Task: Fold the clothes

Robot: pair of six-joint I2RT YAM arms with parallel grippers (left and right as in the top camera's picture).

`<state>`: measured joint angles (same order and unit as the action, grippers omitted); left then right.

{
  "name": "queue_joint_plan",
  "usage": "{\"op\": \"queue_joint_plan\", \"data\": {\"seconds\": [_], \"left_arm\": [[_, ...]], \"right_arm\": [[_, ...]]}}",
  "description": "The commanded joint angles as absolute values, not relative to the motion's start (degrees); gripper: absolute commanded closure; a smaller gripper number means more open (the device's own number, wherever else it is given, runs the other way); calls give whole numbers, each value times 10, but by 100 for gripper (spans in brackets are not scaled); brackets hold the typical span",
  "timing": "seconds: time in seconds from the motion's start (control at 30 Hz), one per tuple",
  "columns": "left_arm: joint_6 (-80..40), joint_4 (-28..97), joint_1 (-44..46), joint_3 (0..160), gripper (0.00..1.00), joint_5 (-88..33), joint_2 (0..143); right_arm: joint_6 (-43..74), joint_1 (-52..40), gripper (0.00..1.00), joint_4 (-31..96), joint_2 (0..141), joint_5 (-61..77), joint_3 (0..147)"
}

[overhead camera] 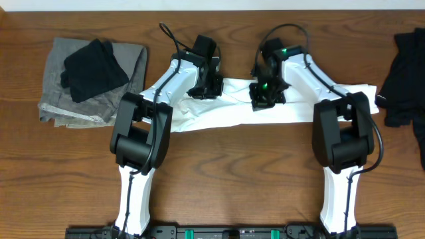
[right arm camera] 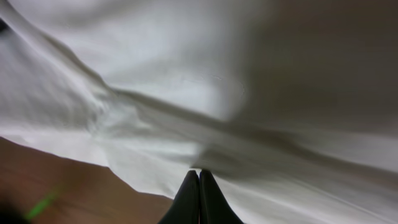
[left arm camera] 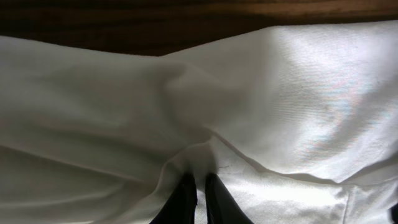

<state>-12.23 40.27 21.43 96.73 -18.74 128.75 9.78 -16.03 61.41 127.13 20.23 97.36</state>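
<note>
The T-shirt (overhead camera: 232, 109) is stretched as a crumpled white band across the middle of the overhead frame. A ridge of it is pinched by the nearly closed left gripper (left arm camera: 199, 190). The right gripper (right arm camera: 199, 183) is pressed fully together at the cloth's edge, but a hold cannot be confirmed. If the shirt is lifted, that side may be dropped and the fold skewed.

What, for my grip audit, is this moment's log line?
left gripper: shut on T-shirt | right gripper: shut, tips at T-shirt, hold unclear | T-shirt: bunched
</note>
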Motion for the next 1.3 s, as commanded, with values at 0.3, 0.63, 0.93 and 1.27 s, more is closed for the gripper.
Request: {"op": "queue_joint_plan", "data": {"seconds": [0.3, 0.63, 0.93, 1.27], "left_arm": [[-126, 403, 213, 966, 90, -186, 1309], [-126, 404, 213, 966, 90, -186, 1309], [-126, 404, 213, 966, 90, -186, 1309], [-126, 403, 212, 966, 90, -186, 1309]], "right_arm": [[128, -135, 92, 583, 1275, 158, 987], [138, -141, 97, 525, 1276, 135, 952], [148, -143, 99, 521, 1276, 135, 931], [147, -128, 99, 565, 1276, 215, 937]]}}
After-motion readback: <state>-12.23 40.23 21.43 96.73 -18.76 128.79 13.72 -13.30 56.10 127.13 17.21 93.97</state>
